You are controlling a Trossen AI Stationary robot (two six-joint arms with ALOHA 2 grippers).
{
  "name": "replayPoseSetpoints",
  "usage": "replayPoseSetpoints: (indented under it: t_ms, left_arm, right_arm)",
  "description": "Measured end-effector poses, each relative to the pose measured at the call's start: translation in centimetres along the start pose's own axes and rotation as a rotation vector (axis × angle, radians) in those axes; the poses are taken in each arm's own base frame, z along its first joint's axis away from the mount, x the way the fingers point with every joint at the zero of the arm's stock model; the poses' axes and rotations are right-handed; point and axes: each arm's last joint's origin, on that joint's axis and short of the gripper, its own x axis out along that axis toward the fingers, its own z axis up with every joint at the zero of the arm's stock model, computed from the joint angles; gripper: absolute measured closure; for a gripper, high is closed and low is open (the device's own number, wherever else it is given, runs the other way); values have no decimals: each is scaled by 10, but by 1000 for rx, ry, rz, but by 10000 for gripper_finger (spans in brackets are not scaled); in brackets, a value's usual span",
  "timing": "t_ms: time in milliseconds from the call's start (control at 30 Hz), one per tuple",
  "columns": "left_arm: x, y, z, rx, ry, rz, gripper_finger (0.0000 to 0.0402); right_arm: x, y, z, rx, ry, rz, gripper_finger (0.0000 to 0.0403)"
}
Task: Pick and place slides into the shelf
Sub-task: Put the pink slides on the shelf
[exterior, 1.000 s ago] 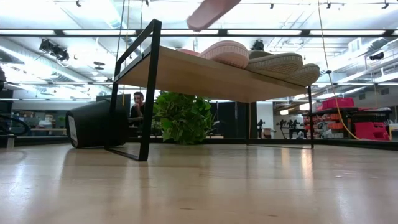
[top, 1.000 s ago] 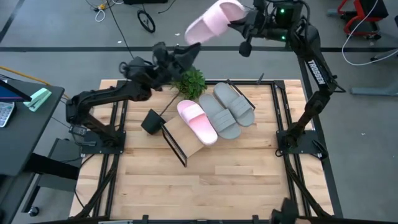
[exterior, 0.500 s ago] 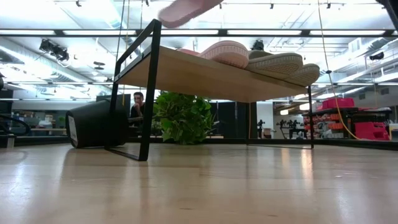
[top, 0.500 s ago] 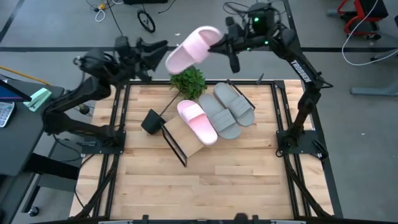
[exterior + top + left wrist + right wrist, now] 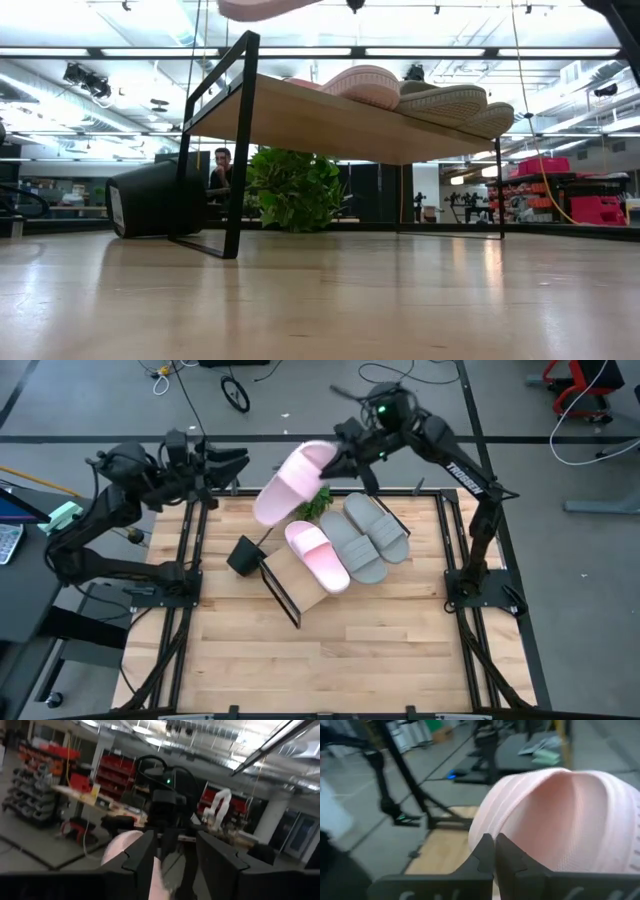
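Observation:
My right gripper point(image 5: 338, 458) is shut on a pale pink slide point(image 5: 290, 482), which hangs in the air over the table's far edge, above the shelf's left end; the low view shows its sole point(image 5: 265, 8). The shelf point(image 5: 300, 585) is a slanted wooden board on a black frame. It carries another pink slide point(image 5: 317, 555) and two grey slides point(image 5: 365, 538), lying side by side sole down. My left gripper point(image 5: 238, 464) stands open and empty in the air past the table's far left corner, pointing toward the held slide. My right gripper has the pale pink slide at the end nearest the arm point(image 5: 322, 455). Its shut fingers point(image 5: 485, 852) hide the place of contact, and the ribbed strap point(image 5: 540, 815) swells just beyond them. The fingers come from the table's far right, slanting slightly down. The slide is lifted clear, tilted.
A green plant point(image 5: 316, 506) stands at the far edge behind the shelf, partly under the held slide. A black box point(image 5: 243, 555) lies beside the shelf's left end. Bare tabletop point(image 5: 330, 660) stretches across the near half. A person point(image 5: 222, 165) sits in the room beyond.
My right gripper has carried the pink slide down and toward the table's left and near side, rolling as it went, from beyond the far edge to over the plant. My left gripper has drawn back toward the table's left and tipped up to about level.

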Motion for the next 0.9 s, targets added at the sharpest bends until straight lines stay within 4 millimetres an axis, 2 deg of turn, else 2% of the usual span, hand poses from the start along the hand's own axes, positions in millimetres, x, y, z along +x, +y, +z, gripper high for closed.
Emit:
replayPoseSetpoints:
  t_ms: [167, 500, 700, 900]
  left_arm:
    - [-10, 2, -4, 2, 81, 27, 244]
    - [-28, 5, -13, -38, 231, 52, 258]
    - [-32, 6, -25, -112, 387, 14, 264]
    - [-19, 9, -42, -214, 541, -10, 254]
  right_arm:
    - [28, 1, -14, 100, 84, 84, 401]
    - [64, 7, -30, 197, 179, 162, 401]
    - [70, 18, -41, 230, 268, 199, 401]
    - [78, 27, -41, 176, 287, 162, 401]
